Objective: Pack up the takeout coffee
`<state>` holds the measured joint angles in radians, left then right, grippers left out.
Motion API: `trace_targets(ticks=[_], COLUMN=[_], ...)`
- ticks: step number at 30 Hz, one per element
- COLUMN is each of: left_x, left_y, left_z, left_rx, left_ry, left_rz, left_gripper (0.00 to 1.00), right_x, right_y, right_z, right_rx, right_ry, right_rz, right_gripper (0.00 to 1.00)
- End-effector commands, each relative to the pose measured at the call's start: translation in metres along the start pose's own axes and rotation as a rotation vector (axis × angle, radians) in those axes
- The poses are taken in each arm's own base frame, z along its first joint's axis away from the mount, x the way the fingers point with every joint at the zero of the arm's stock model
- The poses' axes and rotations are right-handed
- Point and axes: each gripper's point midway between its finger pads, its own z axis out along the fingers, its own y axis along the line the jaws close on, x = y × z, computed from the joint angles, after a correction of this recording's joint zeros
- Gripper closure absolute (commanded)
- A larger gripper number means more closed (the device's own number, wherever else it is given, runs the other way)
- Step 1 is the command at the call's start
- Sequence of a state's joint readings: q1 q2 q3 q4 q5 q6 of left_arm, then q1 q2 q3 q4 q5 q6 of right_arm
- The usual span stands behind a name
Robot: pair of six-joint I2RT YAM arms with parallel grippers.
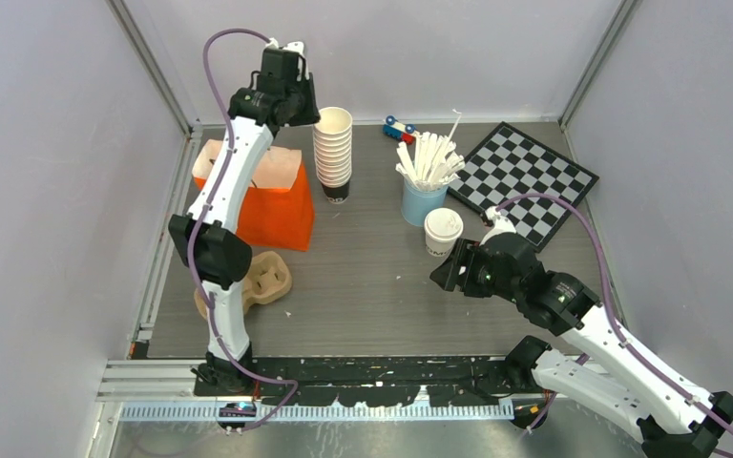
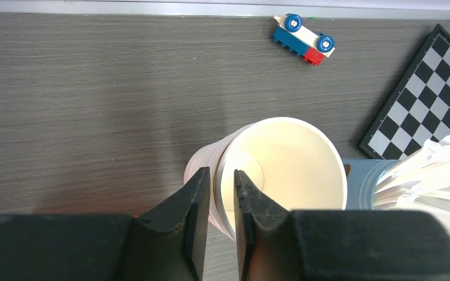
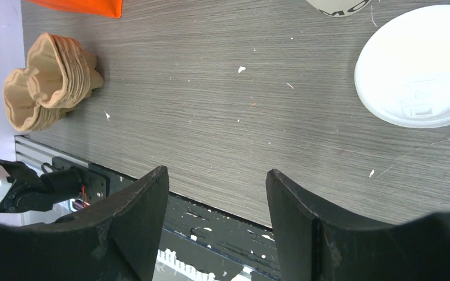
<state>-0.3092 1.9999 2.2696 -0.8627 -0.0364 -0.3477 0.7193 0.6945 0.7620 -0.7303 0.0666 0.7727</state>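
— So, starting close in: what are your right fingers doing?

— My right gripper (image 3: 217, 175) hangs low over the table (image 1: 363, 296), jaws spread wide with only bare wood grain between them. It grips nothing.

— And the takeout coffee?

— One takeout coffee (image 1: 442, 231) stands upright on the table just beyond that gripper, apart from it, with its white lid (image 3: 419, 64) on. From my right wrist the lid sits off to the upper right, outside the span of my fingers. That is the only lidded cup I can see.

— What's on your left side?

— A stack of brown pulp cup carriers (image 1: 265, 279) lies on the table near the left edge. Just past it stands an orange bag (image 1: 282, 210).

— Further back?

— A light-blue cup of white sticks (image 1: 423, 202) stands just behind the coffee. To its left is the tall stack of cream cups (image 1: 333, 153). My left gripper (image 2: 221, 172) is at the top of that stack. One finger is inside the top cup (image 2: 287, 164) and the other is outside, with the rim wall in the narrow gap between them. Whether the pads actually press the paper, I cannot tell.

— And farthest off?

— A checkerboard (image 1: 525, 181) lies flat at the right rear, turned at an angle. A small toy car (image 1: 399, 128) sits near the back edge of the table.
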Motion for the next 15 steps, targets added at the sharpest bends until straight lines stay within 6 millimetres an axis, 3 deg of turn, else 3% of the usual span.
trace_targets(ticks=[1,7,15], left_x=[-0.014,-0.023,-0.053], left_y=[-0.003,-0.011,-0.038], left_z=[0.006,-0.003,-0.031], left_rx=[0.024,0.064,0.186], left_ry=[-0.050,-0.073,-0.160], left_rz=[0.018,0.021,-0.030], left_gripper=[0.79,0.99,1.00], right_x=[-0.016,-0.018,-0.021], right_y=[0.011,0.011,0.012], right_z=[-0.005,-0.004,-0.001], right_rx=[-0.023,-0.018,-0.019], right_ry=[-0.051,-0.059,-0.068], right_rz=[-0.019,-0.025,-0.032], right_gripper=[0.33,0.33,0.33])
